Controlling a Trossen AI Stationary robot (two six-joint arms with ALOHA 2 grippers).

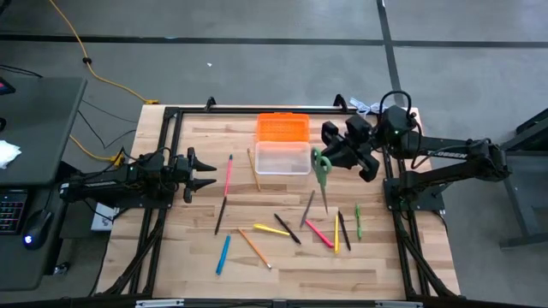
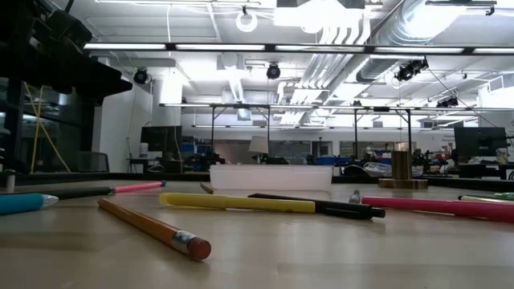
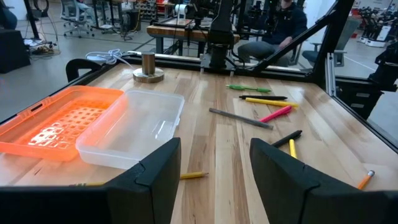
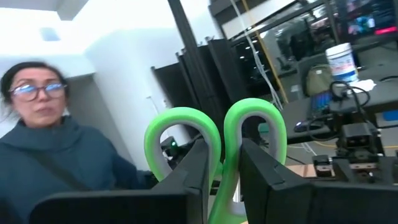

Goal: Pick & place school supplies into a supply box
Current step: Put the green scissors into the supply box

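left arm [image 1: 120, 181]: dark jointed links, picture's left, ends in two black tapered fingers [image 3: 158, 171] with flat angular faces | right arm [image 1: 445, 158]: same black build, picture's right, pale lettering on one link, black cable looped over the wrist [image 1: 396, 107], green light there

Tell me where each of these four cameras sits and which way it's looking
High: overhead, straight down on table and both arms.
Low: at tabletop height, level across pencils toward the clear tub; left arm visible at upper left.
Left wrist: past open left gripper toward the tub and orange lid.
Right wrist: right gripper clamping green scissors; a person behind.
Shared: high also shows the scissors.
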